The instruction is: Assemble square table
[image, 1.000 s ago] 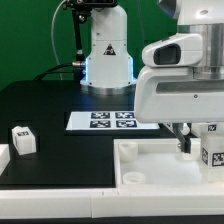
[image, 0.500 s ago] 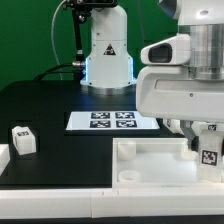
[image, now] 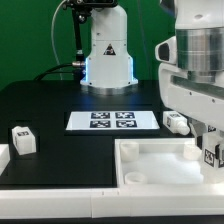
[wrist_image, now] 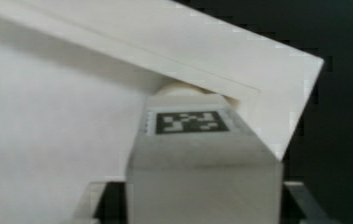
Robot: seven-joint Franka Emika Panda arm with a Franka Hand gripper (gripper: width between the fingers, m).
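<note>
The square tabletop (image: pixel 160 165) is a large white slab lying at the front of the exterior view's right, with a round hole at its near corner (image: pixel 130 178). My gripper (image: pixel 210 152) is shut on a white leg (image: pixel 213 155) with a black-and-white tag, held at the slab's right edge. In the wrist view the held leg (wrist_image: pixel 194 150) sits between my gripper's (wrist_image: pixel 196 198) dark fingers (wrist_image: pixel 105 200), its tip at a corner of the slab (wrist_image: pixel 66 110). A second tagged leg (image: pixel 22 139) lies at the left. A third leg (image: pixel 176 122) lies behind the slab.
The marker board (image: pixel 112 120) lies on the black table in the middle, in front of the robot base (image: pixel 107 60). A plain white block (image: pixel 3 160) shows at the left edge. The arm's white body (image: pixel 195 70) hides the right side.
My gripper has turned in place and closed on the leg. This has uncovered the leg lying behind the slab.
</note>
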